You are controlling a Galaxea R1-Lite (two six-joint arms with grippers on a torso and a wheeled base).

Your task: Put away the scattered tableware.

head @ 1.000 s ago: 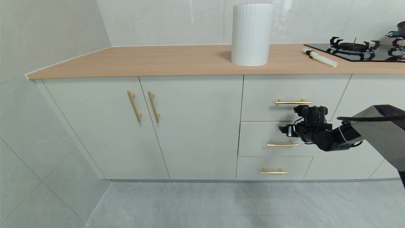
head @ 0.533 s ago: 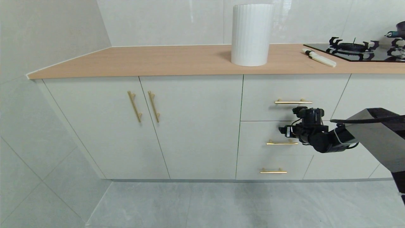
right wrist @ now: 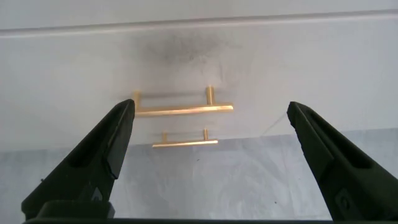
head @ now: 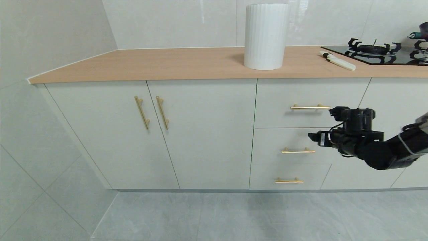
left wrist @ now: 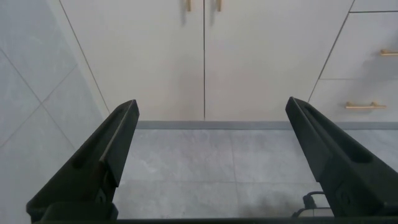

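A cream-handled knife point(head: 337, 61) lies on the wooden counter point(head: 167, 65) beside the stove point(head: 378, 53). A tall white ribbed container point(head: 265, 36) stands on the counter further left. My right gripper point(head: 317, 138) hangs open in front of the drawer stack, between the top handle point(head: 310, 107) and the middle handle point(head: 298, 151), holding nothing. In the right wrist view its fingers point(right wrist: 93, 162) frame the middle handle point(right wrist: 183, 109) and the lower handle point(right wrist: 185, 143). My left gripper point(left wrist: 211, 162) is open and empty, low over the floor, facing the cabinet doors point(left wrist: 203, 56).
Two cabinet doors with gold handles point(head: 152, 112) sit left of the drawers. The lowest drawer handle point(head: 289, 181) is near the grey tiled floor point(head: 214, 217). A tiled wall point(head: 40, 100) closes off the left side.
My right gripper has shifted to the right and slightly up in front of the drawers. Its fingers remain clear of the handles.
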